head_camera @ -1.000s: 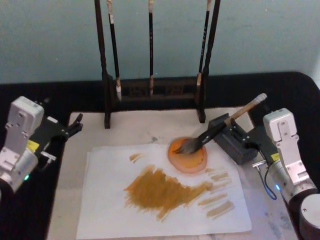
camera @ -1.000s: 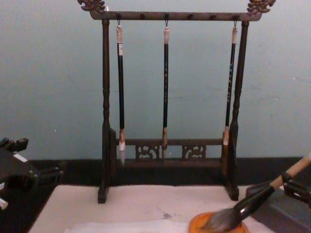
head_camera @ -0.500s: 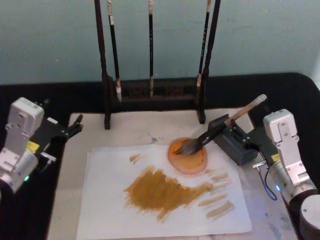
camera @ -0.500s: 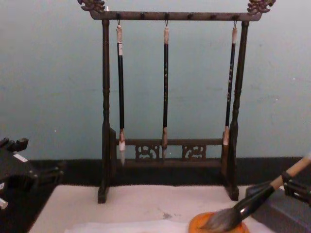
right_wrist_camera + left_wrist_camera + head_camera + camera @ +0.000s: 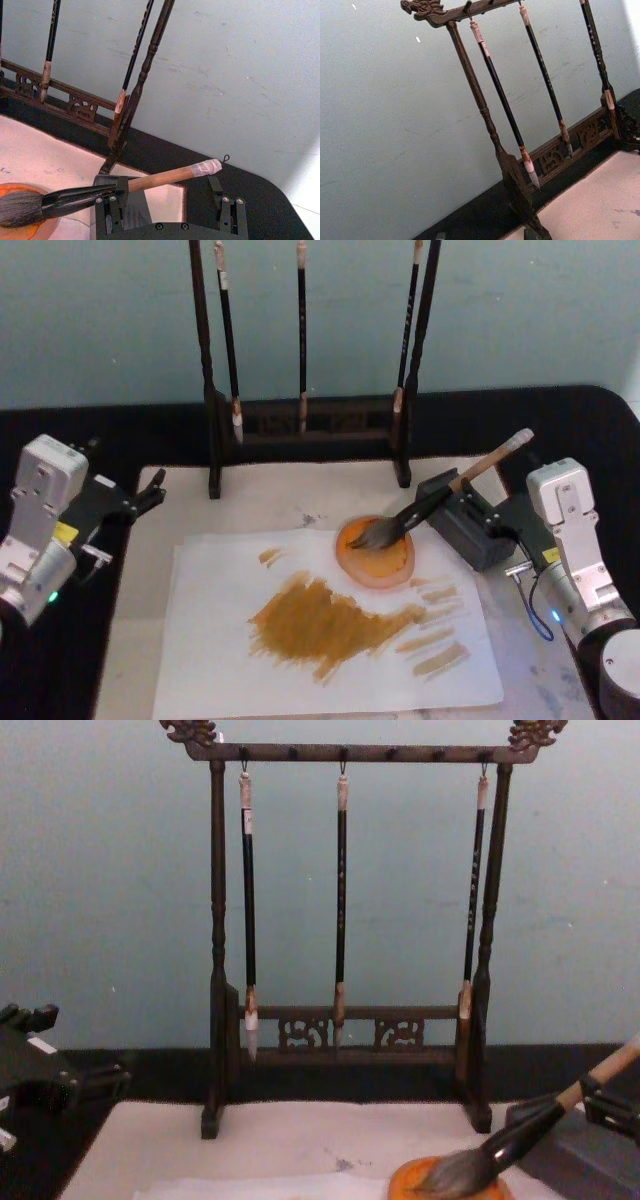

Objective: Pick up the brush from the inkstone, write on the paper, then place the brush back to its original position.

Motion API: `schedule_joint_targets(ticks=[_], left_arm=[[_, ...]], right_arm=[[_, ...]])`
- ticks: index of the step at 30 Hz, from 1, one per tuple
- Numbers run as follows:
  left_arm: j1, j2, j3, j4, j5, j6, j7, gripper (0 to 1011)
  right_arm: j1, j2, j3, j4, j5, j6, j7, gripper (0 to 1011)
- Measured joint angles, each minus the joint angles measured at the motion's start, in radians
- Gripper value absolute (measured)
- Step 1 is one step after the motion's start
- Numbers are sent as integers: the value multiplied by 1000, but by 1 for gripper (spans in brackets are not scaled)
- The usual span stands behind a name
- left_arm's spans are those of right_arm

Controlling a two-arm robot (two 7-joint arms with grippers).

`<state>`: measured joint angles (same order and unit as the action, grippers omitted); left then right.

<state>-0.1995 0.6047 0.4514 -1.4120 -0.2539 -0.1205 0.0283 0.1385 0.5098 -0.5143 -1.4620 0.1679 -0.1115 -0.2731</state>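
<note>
The brush lies slanted, its tan handle propped on the dark inkstone and its grey bristles resting in an orange dish. The same brush crosses the right wrist view, and its bristle head is at the bottom of the chest view. My right gripper sits just right of the inkstone, open, with its fingers spread wide below the handle and not clamping it. The white paper carries broad ochre strokes. My left gripper is parked at the mat's left edge, open and empty.
A dark wooden rack with three thin hanging brushes stands at the back of the beige mat. The black tabletop surrounds the mat. A teal wall rises behind.
</note>
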Motion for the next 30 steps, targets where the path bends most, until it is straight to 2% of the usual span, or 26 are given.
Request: schedule_joint_targets(ticks=[30], left_arm=[[0,0,0,0,0,0,0,1010]], right_arm=[[0,0,0,0,0,0,0,1000]])
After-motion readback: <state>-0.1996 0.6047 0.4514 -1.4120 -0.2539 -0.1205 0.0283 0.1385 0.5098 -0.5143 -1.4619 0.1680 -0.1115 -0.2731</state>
